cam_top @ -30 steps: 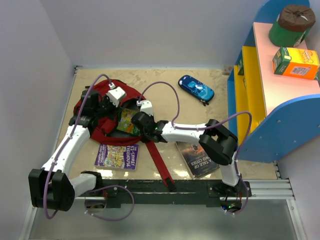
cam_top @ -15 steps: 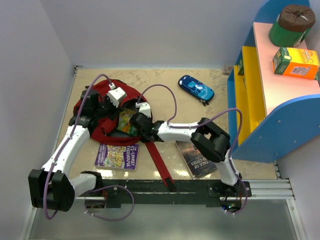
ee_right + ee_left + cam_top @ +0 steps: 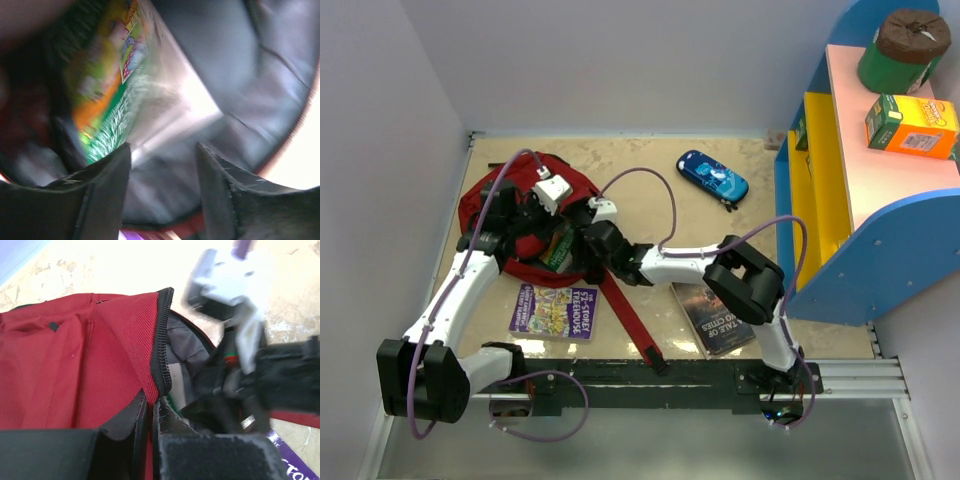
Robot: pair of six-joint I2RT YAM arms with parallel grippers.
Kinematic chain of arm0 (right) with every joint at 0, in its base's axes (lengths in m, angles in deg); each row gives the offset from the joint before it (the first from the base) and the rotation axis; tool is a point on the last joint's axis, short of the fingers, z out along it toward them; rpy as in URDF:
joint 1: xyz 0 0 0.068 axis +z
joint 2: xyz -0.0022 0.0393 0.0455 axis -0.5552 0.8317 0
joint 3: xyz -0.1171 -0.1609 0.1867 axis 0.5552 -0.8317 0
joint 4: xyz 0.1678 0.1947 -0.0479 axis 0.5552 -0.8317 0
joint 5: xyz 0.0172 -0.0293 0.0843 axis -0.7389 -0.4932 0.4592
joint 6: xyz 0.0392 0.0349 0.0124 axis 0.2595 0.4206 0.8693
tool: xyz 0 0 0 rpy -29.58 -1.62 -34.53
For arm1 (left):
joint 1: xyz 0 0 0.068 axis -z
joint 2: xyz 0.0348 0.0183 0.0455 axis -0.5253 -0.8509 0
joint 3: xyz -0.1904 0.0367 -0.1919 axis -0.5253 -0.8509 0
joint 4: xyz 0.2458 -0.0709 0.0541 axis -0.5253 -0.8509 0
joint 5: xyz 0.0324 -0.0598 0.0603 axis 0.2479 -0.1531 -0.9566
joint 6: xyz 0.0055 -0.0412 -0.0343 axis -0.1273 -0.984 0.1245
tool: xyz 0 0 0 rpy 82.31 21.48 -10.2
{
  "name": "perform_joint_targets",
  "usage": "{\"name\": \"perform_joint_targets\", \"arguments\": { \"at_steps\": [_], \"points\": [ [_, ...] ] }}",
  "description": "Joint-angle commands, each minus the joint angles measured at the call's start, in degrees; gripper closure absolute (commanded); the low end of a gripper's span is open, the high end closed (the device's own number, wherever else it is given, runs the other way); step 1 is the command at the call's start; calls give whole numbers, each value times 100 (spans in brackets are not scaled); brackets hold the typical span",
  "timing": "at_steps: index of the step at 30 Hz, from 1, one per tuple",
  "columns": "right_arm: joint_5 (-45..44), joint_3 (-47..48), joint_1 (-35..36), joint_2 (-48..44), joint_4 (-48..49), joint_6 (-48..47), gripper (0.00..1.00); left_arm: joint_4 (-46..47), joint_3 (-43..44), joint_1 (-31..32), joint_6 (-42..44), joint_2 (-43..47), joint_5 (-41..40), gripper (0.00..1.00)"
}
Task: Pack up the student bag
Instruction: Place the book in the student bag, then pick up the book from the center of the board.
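The bag [image 3: 578, 186] lies toward the far left corner of the desk [image 3: 650, 165], its mouth turned toward the middle. The left gripper [image 3: 150, 415] is clenched on the red fabric right beside the zipper [image 3: 162, 340], apparently to lift that edge and hold the opening wide, so that the grey lining [image 3: 182, 340] shows. The right gripper [image 3: 162, 150] reaches into this opening from the right with its fingers spread apart and nothing between them. Just ahead of it a green book [image 3: 110, 85] leans tilted against the lining, partly inside the bag. The spread fingers suggest it is either letting the book go or about to nudge it deeper, though the blur in the wrist view leaves it unclear whether a finger touches the cover. A long red strap [image 3: 625, 315] trails from the bag toward the near edge. It lies between a purple book [image 3: 555, 312], just in front of the bag on the left, and a dark book [image 3: 715, 315] by the near edge right of the middle. Both books are flat and within either arm's reach, probably waiting their turn. A blue pencil case [image 3: 713, 178] sits near the far edge, well apart from the bag. Along the right edge stands a coloured shelf [image 3: 820, 150].
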Motion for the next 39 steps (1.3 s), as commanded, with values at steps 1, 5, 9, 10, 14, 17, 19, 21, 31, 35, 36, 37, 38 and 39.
{"name": "perform_joint_targets", "arguments": {
  "at_steps": [1,5,9,10,14,17,19,21,31,35,36,37,38,39],
  "points": [
    [-236,-1063,-154,-1038,577,-39,39,254,59,-4,139,195,126,100],
    [-325,-2469,-163,-2347,1010,-523,32,377,5,-4,60,116,109,100],
    [-254,-3139,169,-3017,1210,-1232,29,386,93,-4,16,28,100,100],
    [-246,-3341,293,-3131,1290,-1427,30,386,110,-4,16,28,74,100],
    [-334,-3457,1135,-3247,1388,-2393,31,281,216,-4,-2,37,65,100],
    [-448,-3422,1759,-3150,1536,-3533,30,237,260,-4,-2,37,100,100],
    [-361,-3317,1945,-3010,1660,-3844,28,184,286,-4,-2,19,143,100],
    [-36,-3211,2051,-2783,1660,-4231,27,158,286,-4,-2,2,161,100],
    [668,-2140,2227,-1692,1291,-5225,19,43,225,-4,103,11,231,100],
    [896,-1823,2315,-1165,1089,-5541,19,-9,260,4,103,-25,337,100],
    [914,-1787,2324,-1120,1097,-5585,18,-1,243,-4,86,-16,346,100],
    [966,-1726,2350,-1068,1089,-5621,18,-9,242,-4,95,-16,372,100],
    [1019,-1682,2351,-971,1019,-5690,18,-10,225,-4,95,-7,372,100],
    [1054,-1638,2359,-936,992,-5726,18,-18,216,-4,112,-7,372,100]
  ]
}}
